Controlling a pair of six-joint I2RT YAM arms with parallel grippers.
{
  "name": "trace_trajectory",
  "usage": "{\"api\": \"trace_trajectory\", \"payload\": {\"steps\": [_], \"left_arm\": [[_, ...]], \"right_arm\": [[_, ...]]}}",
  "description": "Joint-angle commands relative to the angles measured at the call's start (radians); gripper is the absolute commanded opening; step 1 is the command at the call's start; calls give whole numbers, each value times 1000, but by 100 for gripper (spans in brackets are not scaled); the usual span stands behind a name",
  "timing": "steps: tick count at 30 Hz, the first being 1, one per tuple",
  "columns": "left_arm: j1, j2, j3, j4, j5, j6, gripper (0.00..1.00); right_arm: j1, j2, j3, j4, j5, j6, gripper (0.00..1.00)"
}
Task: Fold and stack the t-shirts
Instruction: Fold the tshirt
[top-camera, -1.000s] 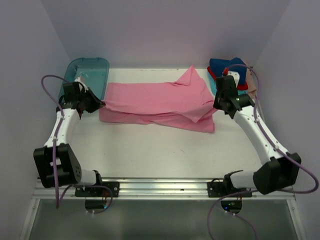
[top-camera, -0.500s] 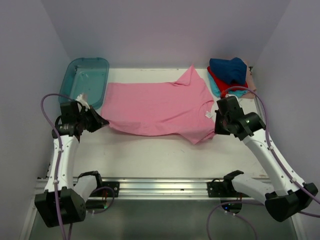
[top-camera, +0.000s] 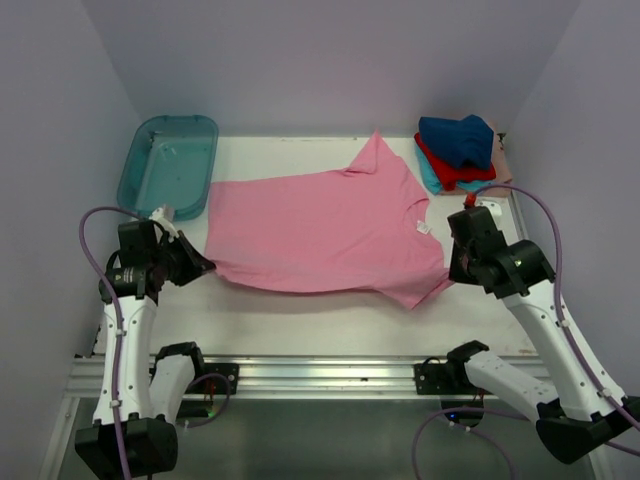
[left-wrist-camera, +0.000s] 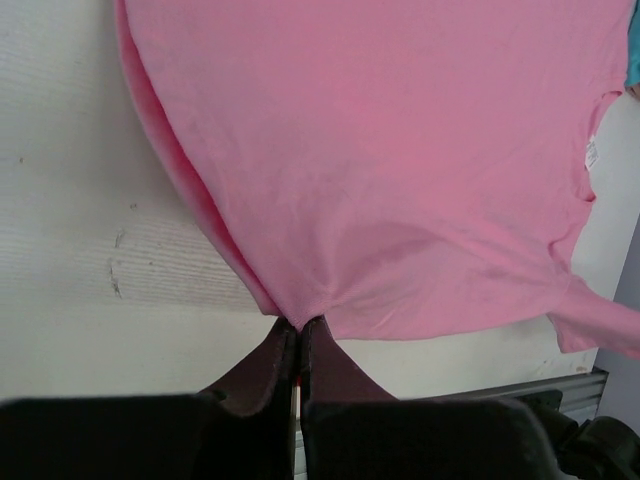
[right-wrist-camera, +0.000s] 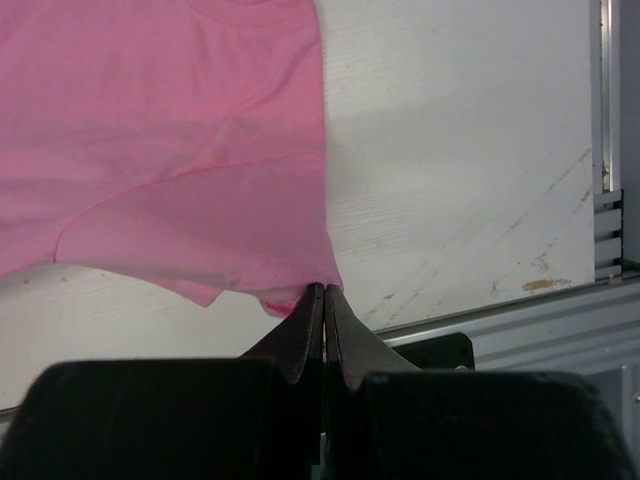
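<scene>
we've got the left gripper (left-wrist-camera: 298, 322) pinched tight on the pink t-shirt (top-camera: 320, 228) at its near hem corner, right gripper (right-wrist-camera: 323, 291) clamped on its near sleeve tip, both arms bent low flanking it, shirt spread flat, open table (top-camera: 320, 325) along its near edge, folded t-shirts (top-camera: 458, 150) off its far-right corner, tub (top-camera: 168, 160) far-left

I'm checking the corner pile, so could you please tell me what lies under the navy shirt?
A red shirt lies under the navy shirt, with a teal shirt below it. Further down, the edge of a peach one is visible.
</scene>
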Motion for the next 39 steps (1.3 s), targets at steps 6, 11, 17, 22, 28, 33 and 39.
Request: {"api": "trace_trajectory", "payload": {"steps": [6, 11, 17, 22, 28, 33, 39], "left_arm": [[-2, 26, 43, 7, 74, -48, 0], [0, 23, -14, 76, 277, -150, 0], [-2, 0, 29, 83, 201, -143, 0], [-49, 43, 253, -80, -92, -43, 0], [-52, -32, 152, 102, 84, -163, 0], [-52, -37, 225, 106, 35, -186, 0], [-52, -21, 184, 98, 81, -192, 0]], "right_arm": [[3, 9, 24, 6, 75, 0, 0], [2, 34, 16, 40, 55, 0, 0], [3, 32, 5, 52, 44, -1, 0], [3, 40, -4, 75, 30, -7, 0], [3, 45, -29, 104, 13, -16, 0], [3, 55, -47, 127, 26, -24, 0], [2, 65, -56, 160, 35, -21, 0]]}}
